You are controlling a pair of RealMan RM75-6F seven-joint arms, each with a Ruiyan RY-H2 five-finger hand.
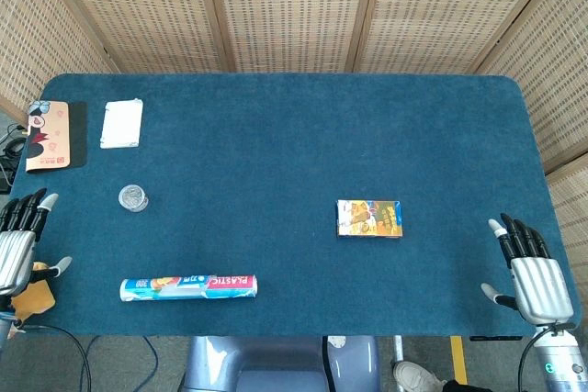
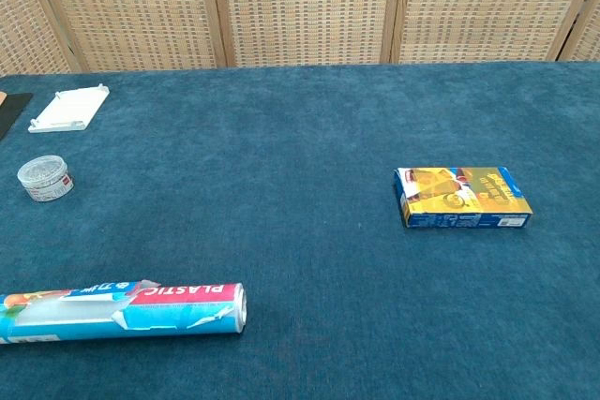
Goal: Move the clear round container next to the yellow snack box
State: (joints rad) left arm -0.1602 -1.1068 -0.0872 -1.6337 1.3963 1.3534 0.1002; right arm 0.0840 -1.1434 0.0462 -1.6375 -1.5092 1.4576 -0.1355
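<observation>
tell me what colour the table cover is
Dark teal blue table cover, a plain carpet-like fabric; the chest view shows it best.
</observation>
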